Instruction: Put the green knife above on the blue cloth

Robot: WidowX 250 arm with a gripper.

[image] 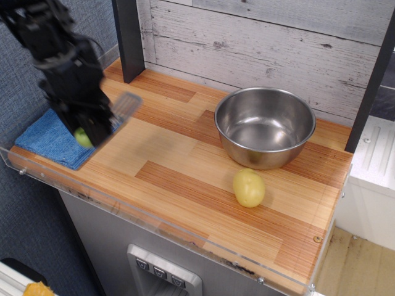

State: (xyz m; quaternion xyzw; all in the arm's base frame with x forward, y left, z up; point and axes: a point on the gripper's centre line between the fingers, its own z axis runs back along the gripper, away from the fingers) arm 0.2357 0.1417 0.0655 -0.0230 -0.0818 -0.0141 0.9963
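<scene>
**Knife carried over the cloth, release still to come**

At the near left, the tool (86, 132) is clenched on the green knife (102, 120): the lime handle shows between its fingers and the blurred grey head sticks out to the right. It hangs over the right part of the blue cloth (46, 139), which lies flat at the counter's (185, 185) left end. The pickup and carry look done; lowering and letting go remain. Right of centre sits a yellow-green lump (249, 188), and farther back a steel bowl (265, 126).
</scene>
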